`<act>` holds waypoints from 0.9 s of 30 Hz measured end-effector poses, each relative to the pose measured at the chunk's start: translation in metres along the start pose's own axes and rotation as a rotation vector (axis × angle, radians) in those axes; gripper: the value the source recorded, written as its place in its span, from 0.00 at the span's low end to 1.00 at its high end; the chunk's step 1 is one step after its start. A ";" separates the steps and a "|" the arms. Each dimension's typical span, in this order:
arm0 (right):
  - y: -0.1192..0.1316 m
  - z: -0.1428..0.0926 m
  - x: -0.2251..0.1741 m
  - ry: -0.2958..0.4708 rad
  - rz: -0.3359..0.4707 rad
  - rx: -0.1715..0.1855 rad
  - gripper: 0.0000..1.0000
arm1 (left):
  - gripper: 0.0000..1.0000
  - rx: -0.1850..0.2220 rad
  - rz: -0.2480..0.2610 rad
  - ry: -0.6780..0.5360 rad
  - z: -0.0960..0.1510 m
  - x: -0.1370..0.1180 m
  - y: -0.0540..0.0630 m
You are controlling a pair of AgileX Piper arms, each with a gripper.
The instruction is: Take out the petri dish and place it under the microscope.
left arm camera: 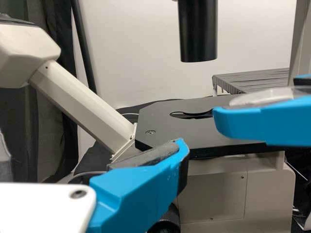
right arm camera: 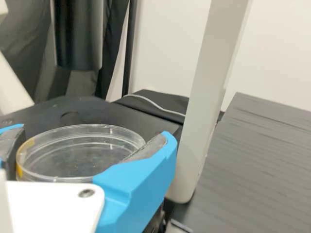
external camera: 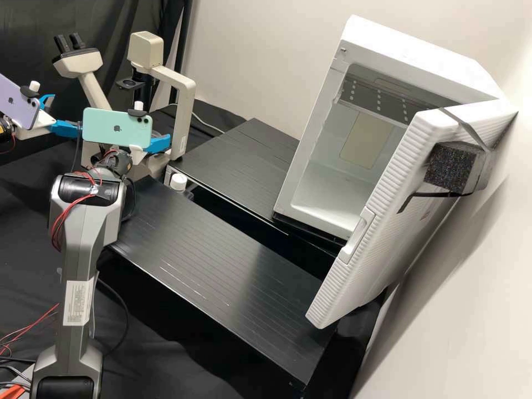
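Observation:
My right gripper [external camera: 158, 144] is beside the microscope [external camera: 187, 113] in the high view. Its own wrist view shows the right gripper [right arm camera: 92, 132] shut on the clear petri dish [right arm camera: 80, 153], a finger on each side, near the stage [right arm camera: 109, 112]. The dish [left arm camera: 265, 98] also shows along a right-gripper finger in the left wrist view, at the edge of the black stage [left arm camera: 170, 131], lower than the black tube [left arm camera: 198, 31]. My left gripper [external camera: 57, 115] stands open left of the microscope; in its wrist view, the left gripper [left arm camera: 92, 150] has one finger clearly visible.
A white incubator [external camera: 332, 191] stands at the right with its door [external camera: 399, 194] open. Two black slatted platforms [external camera: 221, 255] lie between it and the arms. A small white-capped bottle [external camera: 178, 182] is near the microscope's base. The microscope's upright [right arm camera: 206, 97] rises beside the dish.

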 end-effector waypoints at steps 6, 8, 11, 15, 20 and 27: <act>-0.001 -0.003 0.013 -0.016 -0.001 0.032 0.00 | 1.00 0.000 0.000 0.000 0.000 0.000 0.000; -0.003 -0.004 0.018 -0.016 -0.018 0.035 0.00 | 1.00 0.000 0.000 0.000 0.000 0.000 0.000; -0.007 -0.007 0.025 -0.020 -0.025 0.031 0.00 | 1.00 0.000 0.000 0.000 0.000 0.000 0.000; -0.013 -0.013 0.034 -0.015 -0.034 -0.002 0.00 | 1.00 0.000 0.000 0.000 0.000 0.000 0.000; -0.015 -0.021 0.044 -0.002 -0.021 -0.054 0.00 | 1.00 0.000 0.000 0.000 0.000 0.000 0.000; -0.023 -0.022 0.048 0.003 -0.021 -0.059 0.00 | 1.00 0.000 0.000 0.000 0.000 0.000 0.000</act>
